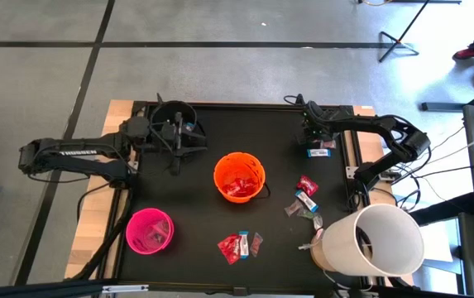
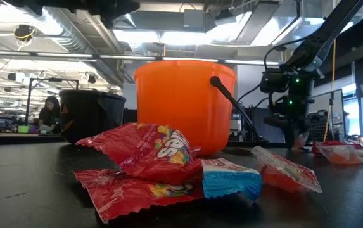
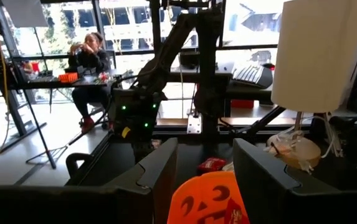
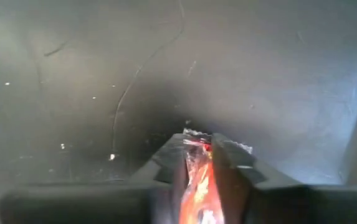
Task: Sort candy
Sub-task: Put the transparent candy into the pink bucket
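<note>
Pinching a crinkly red candy wrapper [image 4: 197, 177] between its narrowed fingers, the right gripper [image 1: 318, 142] sits low on the black table mat [image 1: 195, 178] at the far right. More wrapped red and blue-and-white sweets [image 1: 305, 201] lie near the round orange plastic bucket [image 1: 239, 176]. The left gripper [image 1: 174, 132] hangs partly open and empty over the black bucket [image 1: 193, 116] at the far left

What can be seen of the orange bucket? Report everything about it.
The orange bucket stands upright and open-topped near the middle of the black table. It looks like smooth moulded plastic, round, with a dark handle hanging down its side and a black jack-o'-lantern face on its wall. Red candy packets already lie inside. No end effector touches it; more candy lies on the table in front of it in the low view.
</note>
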You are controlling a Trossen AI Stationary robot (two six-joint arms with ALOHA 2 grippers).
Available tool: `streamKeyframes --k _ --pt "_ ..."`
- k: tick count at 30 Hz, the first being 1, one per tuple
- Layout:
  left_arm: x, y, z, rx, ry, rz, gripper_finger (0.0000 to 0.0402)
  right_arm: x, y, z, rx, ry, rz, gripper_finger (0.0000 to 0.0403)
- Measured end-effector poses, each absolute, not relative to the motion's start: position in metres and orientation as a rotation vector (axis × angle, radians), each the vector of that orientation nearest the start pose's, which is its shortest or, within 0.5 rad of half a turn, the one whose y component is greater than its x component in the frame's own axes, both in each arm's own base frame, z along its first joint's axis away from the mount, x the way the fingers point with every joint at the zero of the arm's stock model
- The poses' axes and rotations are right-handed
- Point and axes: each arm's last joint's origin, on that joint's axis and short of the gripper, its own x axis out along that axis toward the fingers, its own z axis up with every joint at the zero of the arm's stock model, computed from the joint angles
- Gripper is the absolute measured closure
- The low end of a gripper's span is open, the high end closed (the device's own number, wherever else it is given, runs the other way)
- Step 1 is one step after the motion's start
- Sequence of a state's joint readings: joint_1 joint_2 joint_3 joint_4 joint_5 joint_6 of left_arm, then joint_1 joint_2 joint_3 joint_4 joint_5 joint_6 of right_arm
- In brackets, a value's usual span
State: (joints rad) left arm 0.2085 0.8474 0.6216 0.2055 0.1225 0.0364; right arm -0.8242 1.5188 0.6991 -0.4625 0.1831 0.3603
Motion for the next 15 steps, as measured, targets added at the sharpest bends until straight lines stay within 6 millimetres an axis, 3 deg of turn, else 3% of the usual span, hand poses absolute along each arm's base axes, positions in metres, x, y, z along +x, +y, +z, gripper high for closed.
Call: streamKeyframes --k 4,9,15 --pt "0.193 0.037 0.301 0.030 0.036 0.086 0.0255 0.164 -0.184 0.137 0.698 1.106 -1.054 0.0394" --pt "0.197 0.038 0.297 0.022 0.056 0.088 0.0255 0.168 -0.186 0.141 0.717 1.038 -1.003 0.0387" --pt "0.202 0.039 0.294 0.020 0.066 0.093 0.0255 0.185 -0.190 0.158 0.742 0.788 -0.797 0.0400"
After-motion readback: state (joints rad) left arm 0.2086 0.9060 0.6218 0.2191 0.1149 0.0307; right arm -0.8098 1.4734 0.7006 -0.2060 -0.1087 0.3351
